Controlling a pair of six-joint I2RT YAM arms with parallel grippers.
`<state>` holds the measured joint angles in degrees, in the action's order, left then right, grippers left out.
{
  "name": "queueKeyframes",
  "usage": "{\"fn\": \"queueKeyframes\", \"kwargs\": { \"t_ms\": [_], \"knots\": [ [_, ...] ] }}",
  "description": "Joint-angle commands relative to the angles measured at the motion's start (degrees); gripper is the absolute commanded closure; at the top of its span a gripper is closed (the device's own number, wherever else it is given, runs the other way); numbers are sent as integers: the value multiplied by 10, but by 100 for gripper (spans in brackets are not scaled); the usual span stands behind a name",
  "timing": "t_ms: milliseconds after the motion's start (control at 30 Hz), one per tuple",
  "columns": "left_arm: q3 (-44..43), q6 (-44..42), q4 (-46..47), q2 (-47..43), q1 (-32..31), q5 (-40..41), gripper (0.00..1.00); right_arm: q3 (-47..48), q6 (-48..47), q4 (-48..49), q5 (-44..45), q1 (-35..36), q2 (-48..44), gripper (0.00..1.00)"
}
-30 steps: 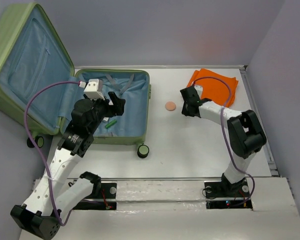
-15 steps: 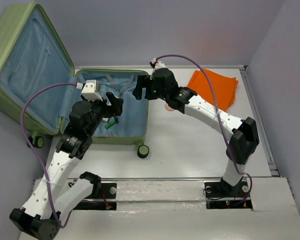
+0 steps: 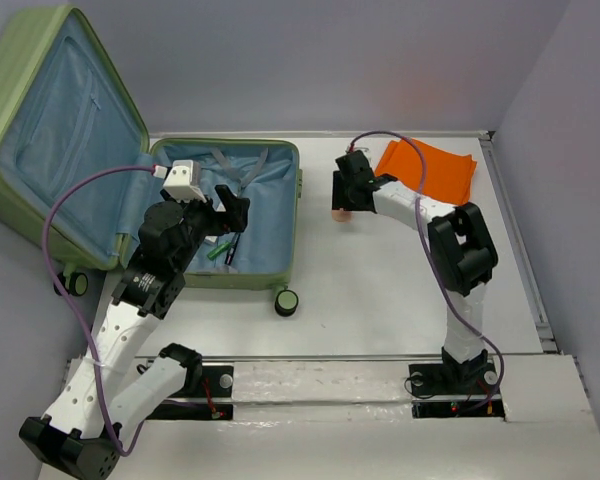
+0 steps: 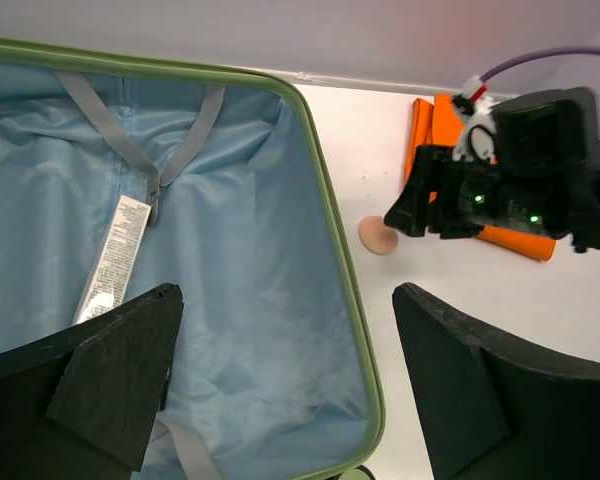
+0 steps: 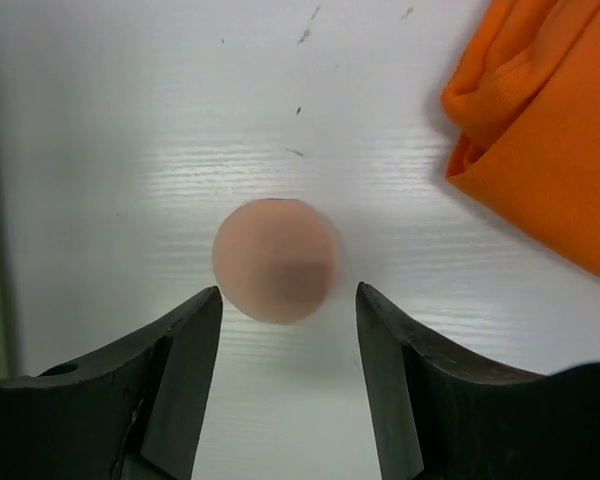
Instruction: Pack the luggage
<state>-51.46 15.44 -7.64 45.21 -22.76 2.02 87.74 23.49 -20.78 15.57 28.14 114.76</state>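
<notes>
The luggage (image 3: 65, 130) lies open at the left of the table (image 3: 380, 290) — its long axis runs from the near edge to the far wall, wheels (image 3: 287, 302) at my end, lid tilted up on its left. My left gripper (image 4: 285, 330) hangs over its blue lining, fingers spread wide. My right gripper (image 5: 285, 330) is open too, with a pink disc (image 5: 276, 260) just in front of its parted fingers.

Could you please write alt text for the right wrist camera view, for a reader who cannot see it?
The open right gripper is poised with its two dark fingers on either side of a small, round, pale pink disc lying on the white table. A folded orange cloth fills the upper right corner.
</notes>
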Motion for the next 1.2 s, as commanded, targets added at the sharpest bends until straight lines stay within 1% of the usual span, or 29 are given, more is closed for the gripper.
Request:
{"fn": "queueKeyframes", "kwargs": {
  "t_ms": [0, 133, 167, 267, 300, 333, 400, 467, 500, 533, 600, 633, 700, 733, 767, 800, 833, 867, 900, 933, 967, 1000, 1033, 1100, 1133, 1167],
  "knots": [
    [2, -11, 20, -3, 4, -15, 1, 32, -32, -26, 37, 16, 31, 38],
    [3, -11, 21, -2, 6, -18, 2, 33, -26, -27, 11, 16, 60, 38],
    [3, -11, 23, -2, 6, -18, 2, 35, -23, -27, 10, 16, 70, 43],
    [4, -11, 22, -3, 6, -18, 2, 38, -20, -21, 12, 16, 73, 63],
    [5, -10, 24, -3, 6, -18, 2, 36, -20, -16, 15, 16, 71, 75],
    [5, -10, 24, -4, 7, -18, 2, 29, -20, -4, 19, 16, 57, 81],
    [5, -11, 24, -4, 7, -18, 2, 13, -24, 15, 22, 16, 29, 87],
    [5, -10, 25, -5, 6, -18, 2, -12, -37, 36, 25, 16, -22, 92],
    [5, -10, 25, -5, 6, -18, 2, -16, -40, 39, 26, 16, -54, 93],
    [4, -9, 25, -6, 6, -35, 2, -20, -42, 39, 19, 21, -70, 93],
    [4, -9, 25, -6, 7, -37, 2, -24, -49, 39, 10, 35, -103, 93],
    [5, -9, 25, -7, 7, -37, 2, -21, -52, 40, -5, 42, -131, 93],
    [5, -9, 26, -7, 7, -37, 2, 8, -54, 40, -31, 59, -147, 93],
    [5, -9, 26, -6, 7, -35, 2, 22, -49, 40, -49, 79, -151, 93],
    [6, -9, 26, -5, 7, -36, 2, 38, -44, 41, -102, 89, -150, 93],
    [6, -8, 26, -4, 7, -34, 2, 74, -33, 42, -131, 117, -140, 93],
    [6, -9, 26, -4, 8, -33, 2, 94, -28, 43, -176, 132, -130, 92],
    [7, -9, 25, -3, 8, -33, 2, 112, -27, 43, -192, 146, -119, 85],
    [6, -8, 26, -2, 9, -33, 2, 129, -27, 40, -207, 153, -94, 53],
    [7, -8, 26, -2, 11, -33, 2, 158, -23, 22, -217, 153, -82, 36],
    [6, -9, 25, -2, 11, -33, 2, 163, -24, 15, -219, 153, -75, 13],
    [7, -9, 25, -3, 10, -33, 2, 159, -27, 13, -209, 145, -75, 7],
    [7, -9, 25, -5, 11, -32, 2, 137, -28, 9, -195, 137, -88, 4],
    [7, -7, 25, -5, 11, -34, 2, 100, -16, 12, -193, 91, -112, 7],
    [7, -8, 25, -4, 11, -36, 2, 80, -11, 16, -194, 72, -136, 10],
    [7, -8, 26, -5, 11, -38, 2, 41, -10, 16, -186, 52, -145, 13]
  ]
}}
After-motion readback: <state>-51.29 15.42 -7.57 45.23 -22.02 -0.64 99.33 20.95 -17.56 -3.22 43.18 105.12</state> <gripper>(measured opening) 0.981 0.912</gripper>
